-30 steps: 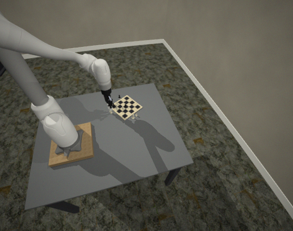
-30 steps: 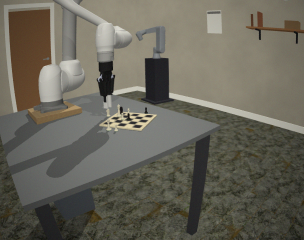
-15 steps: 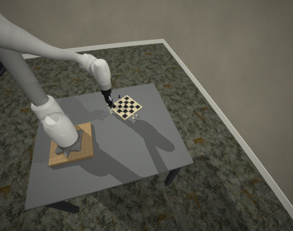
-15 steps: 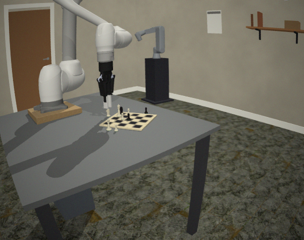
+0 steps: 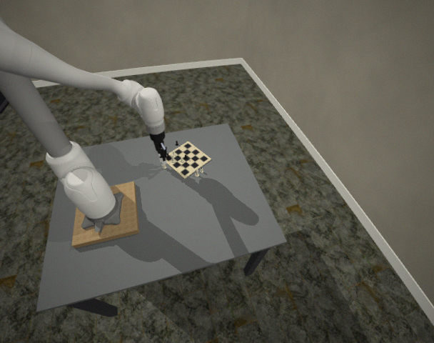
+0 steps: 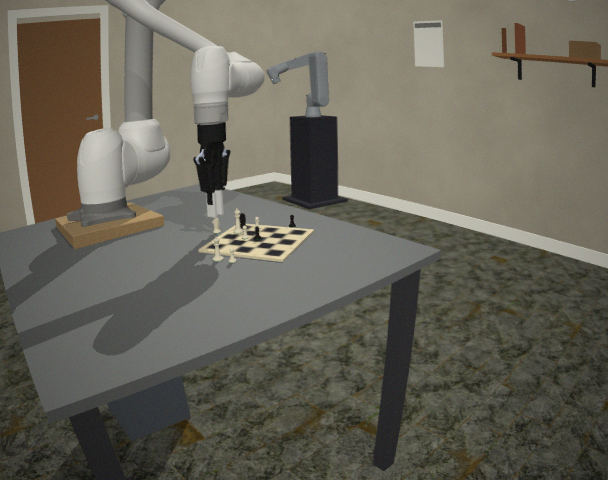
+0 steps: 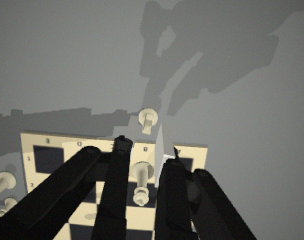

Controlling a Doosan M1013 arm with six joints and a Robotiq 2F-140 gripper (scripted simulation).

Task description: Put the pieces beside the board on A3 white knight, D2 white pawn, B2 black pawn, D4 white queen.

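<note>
The chessboard (image 5: 188,158) lies on the grey table with several white and black pieces on it. My gripper (image 6: 213,206) hangs upright just off the board's far-left corner, above the table. Its fingers stand open and in the wrist view I see a white piece in the gap between them, below. A small white piece (image 6: 216,224) stands on the table right below and beside the fingertips; it also shows in the wrist view (image 7: 147,119). Two more white pieces, a taller one (image 6: 218,250) and a pawn (image 6: 232,255), stand off the board's front edge. The black pawn (image 6: 292,220) stands off the far side.
My arm's base sits on a wooden block (image 5: 106,216) at the table's left. A second robot arm on a black pedestal (image 6: 313,155) stands behind the table. A white king (image 6: 236,219) and a black piece (image 6: 242,221) stand on the board close to my fingers.
</note>
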